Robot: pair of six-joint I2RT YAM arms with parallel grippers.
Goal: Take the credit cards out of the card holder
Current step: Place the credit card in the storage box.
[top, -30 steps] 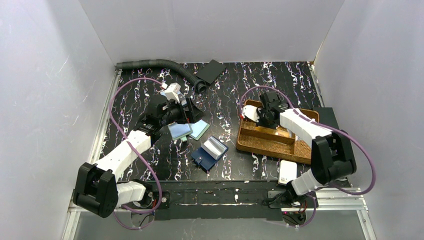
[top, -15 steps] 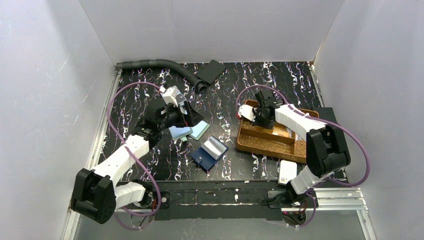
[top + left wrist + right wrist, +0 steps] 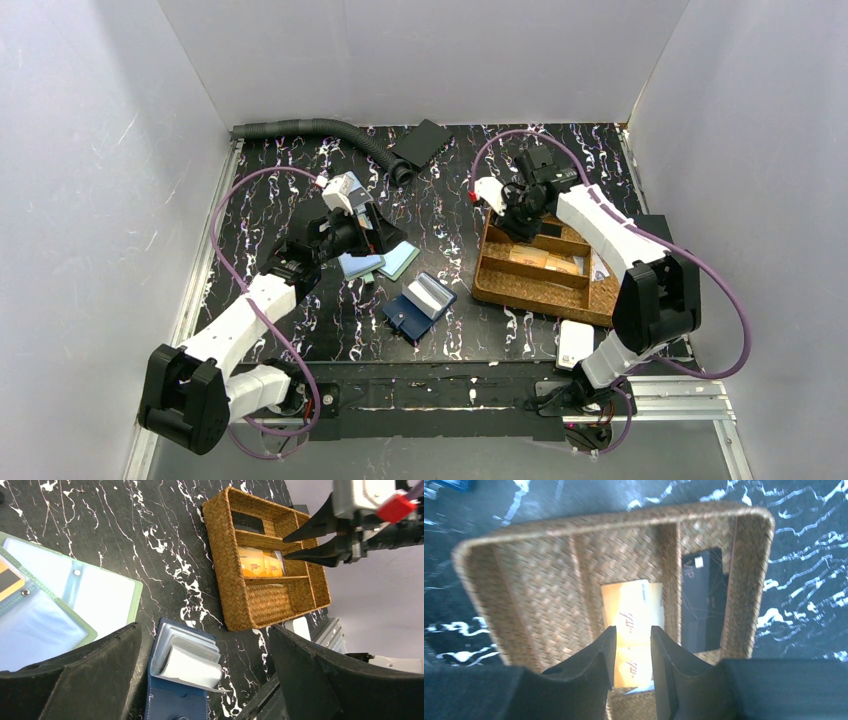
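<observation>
The dark navy card holder (image 3: 418, 307) lies open on the black table, its clear sleeves (image 3: 192, 662) curling up. My left gripper (image 3: 204, 627) hovers wide open high above the table, off to the back-left of the holder, with nothing between the fingers; in the top view the left gripper (image 3: 378, 232) is up and to the left of the holder. Orange credit cards (image 3: 634, 612) lie in the middle compartment of the brown woven tray (image 3: 490, 285). My right gripper (image 3: 633, 630) hangs over them, jaws partly open and empty. Light blue and teal flat rectangles (image 3: 380, 262) lie beside the left gripper.
A black card (image 3: 704, 597) lies in the tray's end compartment. A white box (image 3: 575, 343) sits near the right arm's base. A grey ribbed hose (image 3: 320, 128) and a flat black rectangle (image 3: 420, 143) lie at the back. White walls close in three sides.
My right gripper went from shut to partly open and rose back from the tray's middle compartment toward its far end. The left arm shifted only slightly and stayed open.
</observation>
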